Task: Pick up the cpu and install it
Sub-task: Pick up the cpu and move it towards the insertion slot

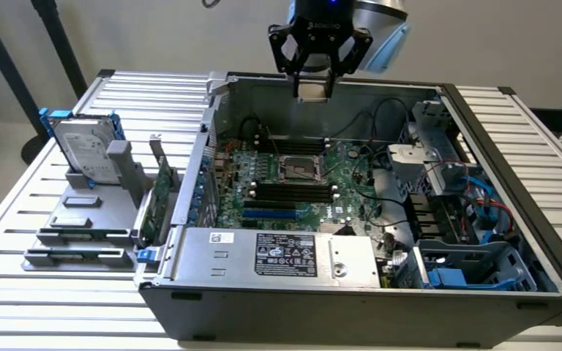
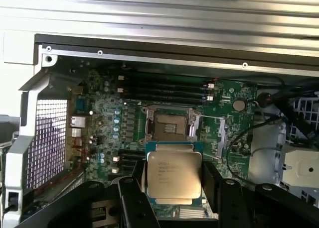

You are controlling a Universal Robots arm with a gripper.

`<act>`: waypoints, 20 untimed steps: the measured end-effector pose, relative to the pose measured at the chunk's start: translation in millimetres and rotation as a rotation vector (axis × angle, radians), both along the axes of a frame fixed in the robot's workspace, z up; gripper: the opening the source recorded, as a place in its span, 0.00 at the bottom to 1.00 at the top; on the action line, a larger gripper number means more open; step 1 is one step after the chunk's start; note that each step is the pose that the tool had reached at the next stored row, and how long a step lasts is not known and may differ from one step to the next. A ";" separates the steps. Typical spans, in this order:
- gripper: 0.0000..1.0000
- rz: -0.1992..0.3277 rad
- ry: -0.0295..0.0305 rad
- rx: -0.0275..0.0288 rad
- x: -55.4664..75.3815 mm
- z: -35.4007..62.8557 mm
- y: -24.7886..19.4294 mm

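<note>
The gripper is pinching the cpu, perhaps skewed, risking bent pins in the socket below it.

You're in a hardware lab/workshop: opened PC case on a slatted metal bench (parts rack just beside the case).

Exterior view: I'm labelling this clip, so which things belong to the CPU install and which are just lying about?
In the job: gripper, shut on the cpu; the empty socket inside the open case.
Lying about: hard drive in its blue frame; memory sticks on the grey rack beside the case.
</note>
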State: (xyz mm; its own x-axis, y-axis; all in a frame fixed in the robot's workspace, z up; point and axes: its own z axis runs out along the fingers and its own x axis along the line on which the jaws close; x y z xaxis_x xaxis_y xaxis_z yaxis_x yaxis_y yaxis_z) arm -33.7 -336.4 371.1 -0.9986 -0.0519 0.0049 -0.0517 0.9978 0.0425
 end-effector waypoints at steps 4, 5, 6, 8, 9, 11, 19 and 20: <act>0.55 -0.001 0.0001 -0.0002 1.9 -7.2 0.1; 0.55 -0.002 0.0001 -0.0001 1.9 -9.0 0.1; 0.55 -0.005 0.0000 -0.0001 1.9 -10.9 0.1; 0.55 -0.017 0.0000 0.0000 2.0 -14.5 0.1; 0.55 -0.028 0.0001 -0.0001 2.0 -16.4 0.0; 0.55 -0.056 0.0001 -0.0001 2.0 -20.0 0.0; 0.55 -0.089 0.0001 -0.0001 1.9 -34.5 0.7; 0.55 -0.089 0.0000 -0.0001 1.9 -36.3 0.9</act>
State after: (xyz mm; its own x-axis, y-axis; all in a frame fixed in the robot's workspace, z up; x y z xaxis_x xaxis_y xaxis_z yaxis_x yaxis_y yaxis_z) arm -31.8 -335.6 334.7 -0.9993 0.0374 0.0049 0.0375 0.9984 0.0424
